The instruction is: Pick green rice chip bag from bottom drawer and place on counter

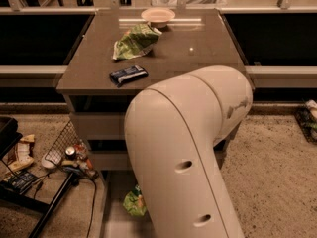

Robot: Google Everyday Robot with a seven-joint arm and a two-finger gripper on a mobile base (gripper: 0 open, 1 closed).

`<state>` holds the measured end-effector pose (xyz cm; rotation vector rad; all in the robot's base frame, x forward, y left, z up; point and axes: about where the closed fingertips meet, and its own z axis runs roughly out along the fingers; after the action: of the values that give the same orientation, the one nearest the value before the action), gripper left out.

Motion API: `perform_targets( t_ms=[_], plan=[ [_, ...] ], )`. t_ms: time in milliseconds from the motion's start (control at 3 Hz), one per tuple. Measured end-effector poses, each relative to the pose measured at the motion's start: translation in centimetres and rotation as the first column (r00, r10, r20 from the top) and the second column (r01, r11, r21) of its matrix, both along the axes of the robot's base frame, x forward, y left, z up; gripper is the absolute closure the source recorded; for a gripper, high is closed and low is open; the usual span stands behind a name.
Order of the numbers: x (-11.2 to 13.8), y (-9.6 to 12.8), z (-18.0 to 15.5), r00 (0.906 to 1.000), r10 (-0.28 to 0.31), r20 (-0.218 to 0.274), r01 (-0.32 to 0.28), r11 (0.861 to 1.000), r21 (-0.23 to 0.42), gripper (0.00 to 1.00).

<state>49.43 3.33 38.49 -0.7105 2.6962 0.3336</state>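
Note:
The green rice chip bag (134, 203) shows as a bright green patch low in the open bottom drawer (115, 221), right at the left edge of my arm. My arm's big white link (190, 148) fills the middle of the view and hides my gripper, which is somewhere behind it near the bag. The grey-brown counter (198, 46) lies above the drawers, and its right half is bare.
On the counter lie a paler green-and-white bag (133, 41), a dark blue wrapper bar (128, 75) and a small bowl (157, 16) at the back. A wire basket with clutter (67, 151) and cables stand on the floor left of the drawers.

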Motion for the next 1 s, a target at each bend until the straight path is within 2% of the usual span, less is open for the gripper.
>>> perform_targets(
  t_ms=[333, 667, 1000],
  plan=[
    [0.0, 0.0, 0.0, 1.0, 0.0, 0.0, 0.0, 1.0, 0.0, 1.0],
    [0.4, -0.4, 1.0, 1.0, 0.008, -0.004, -0.008, 0.999, 0.044, 1.0],
    [-0.5, -2.8, 4.8, 0.9994, -0.006, -0.035, 0.009, 0.996, 0.085, 1.0]
  ],
)
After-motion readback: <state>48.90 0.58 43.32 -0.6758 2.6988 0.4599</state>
